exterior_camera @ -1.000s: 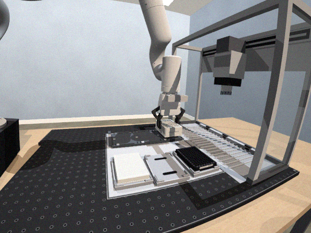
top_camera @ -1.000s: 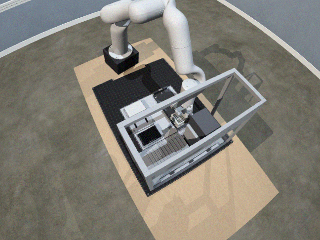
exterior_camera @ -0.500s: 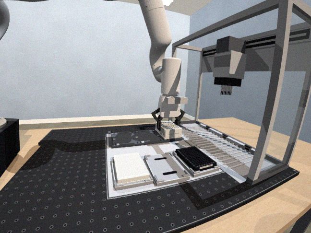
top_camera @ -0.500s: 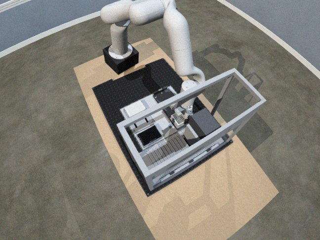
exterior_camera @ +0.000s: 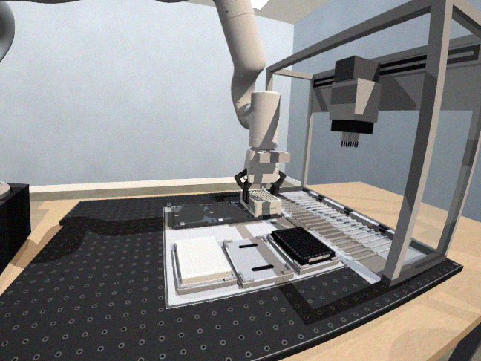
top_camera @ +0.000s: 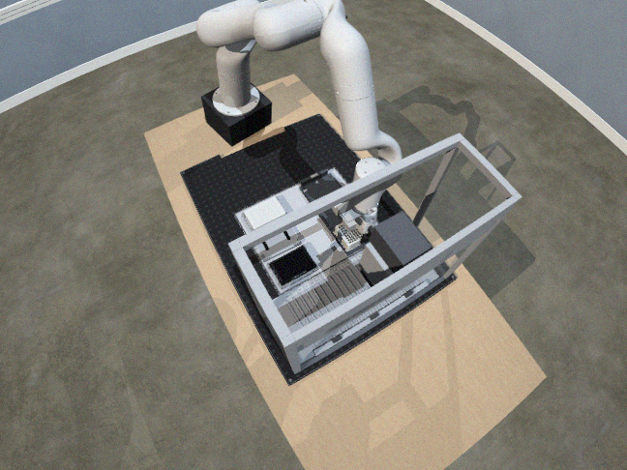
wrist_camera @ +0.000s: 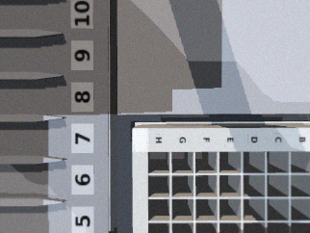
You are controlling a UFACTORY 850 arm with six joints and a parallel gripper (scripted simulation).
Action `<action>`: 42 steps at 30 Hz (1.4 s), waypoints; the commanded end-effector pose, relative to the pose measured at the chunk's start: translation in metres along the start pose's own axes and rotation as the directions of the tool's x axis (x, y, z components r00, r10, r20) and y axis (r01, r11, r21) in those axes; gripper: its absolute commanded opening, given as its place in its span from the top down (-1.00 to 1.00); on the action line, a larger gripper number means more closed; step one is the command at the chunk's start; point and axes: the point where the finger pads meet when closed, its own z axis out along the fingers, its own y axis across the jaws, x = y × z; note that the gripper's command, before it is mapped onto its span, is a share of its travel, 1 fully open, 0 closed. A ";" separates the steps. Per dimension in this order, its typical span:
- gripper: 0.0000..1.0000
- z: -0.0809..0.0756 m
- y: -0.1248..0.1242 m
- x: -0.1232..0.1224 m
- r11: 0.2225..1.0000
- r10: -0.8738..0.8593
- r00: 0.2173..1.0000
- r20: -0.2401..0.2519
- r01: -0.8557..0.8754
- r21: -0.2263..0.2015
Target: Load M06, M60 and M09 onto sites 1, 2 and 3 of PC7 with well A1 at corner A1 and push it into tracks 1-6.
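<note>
I am carrying the deep-well block M09 (exterior_camera: 263,203), pinched between the widely spread fingers of the gripper (exterior_camera: 259,187), low over the far end of carrier PC7 (exterior_camera: 205,214), near the rails (exterior_camera: 334,227). I judge site 3 placement is in hand; next I need a straight descent inside the locators, A1 corner matched. The block is pale, boxy, with square wells. White M60 (exterior_camera: 200,258) and black M06 (exterior_camera: 302,245) are sitting in their nests.
</note>
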 end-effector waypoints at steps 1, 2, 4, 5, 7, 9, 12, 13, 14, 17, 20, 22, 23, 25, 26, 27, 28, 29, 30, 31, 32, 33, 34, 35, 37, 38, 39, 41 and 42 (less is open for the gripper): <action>1.00 -0.001 -0.001 0.000 1.000 0.000 1.000 0.000 0.000 0.002; 1.00 -0.001 -0.001 0.000 1.000 0.000 1.000 0.000 0.000 0.002; 1.00 -0.001 -0.001 0.000 1.000 0.000 1.000 0.000 0.000 0.002; 1.00 -0.001 -0.001 0.000 1.000 0.000 1.000 0.000 0.000 0.002; 1.00 -0.001 -0.001 0.000 1.000 0.000 1.000 0.000 0.000 0.002; -1.00 0.000 -0.001 0.000 1.000 0.000 1.000 0.000 0.000 0.002; -1.00 0.000 -0.001 0.000 1.000 0.000 1.000 0.000 0.000 0.002; -1.00 -0.001 -0.001 0.000 1.000 0.000 1.000 0.000 0.000 0.002; -1.00 0.000 -0.001 0.000 1.000 0.000 1.000 0.000 0.000 0.002; -1.00 0.000 -0.001 0.000 1.000 0.000 1.000 0.000 0.000 0.002; -1.00 0.000 -0.001 0.000 1.000 0.000 1.000 0.000 0.000 0.002; -1.00 0.000 -0.001 0.000 1.000 0.000 1.000 0.000 0.000 0.002; -1.00 0.000 -0.001 0.000 1.000 0.000 1.000 0.000 0.000 0.002; -1.00 0.000 -0.001 0.000 1.000 0.000 1.000 0.000 0.000 0.002; -1.00 0.000 -0.001 0.000 1.000 0.000 1.000 0.000 0.000 0.002; -1.00 0.000 -0.001 0.000 1.000 0.000 1.000 0.000 0.000 0.002; -1.00 0.000 -0.001 0.000 1.000 0.000 1.000 0.000 0.000 0.002; -1.00 0.000 -0.001 0.000 1.000 0.000 1.000 0.000 0.000 0.002; -1.00 0.000 -0.001 0.000 1.000 0.000 1.000 0.000 0.000 0.002; -1.00 0.000 -0.001 0.000 1.000 0.000 1.000 0.000 0.000 0.002; -1.00 0.000 -0.001 0.000 1.000 0.000 1.000 0.000 0.000 0.002; -1.00 0.000 -0.001 0.000 1.000 0.000 1.000 0.000 0.000 0.002; -1.00 0.000 -0.001 0.000 1.000 0.000 1.000 0.000 0.000 0.002; -1.00 0.000 -0.001 0.000 1.000 0.000 1.000 0.000 0.000 0.002; -1.00 0.000 -0.001 0.000 1.000 0.000 1.000 0.000 0.000 0.002; -1.00 0.000 -0.001 0.000 1.000 0.000 1.000 0.000 0.000 0.002; -1.00 0.000 -0.001 0.000 1.000 0.000 1.000 0.000 0.000 0.002; -1.00 0.000 -0.001 0.000 1.000 0.000 1.000 0.000 0.000 0.002; -1.00 0.000 -0.001 0.000 1.000 0.000 1.000 0.000 0.000 0.002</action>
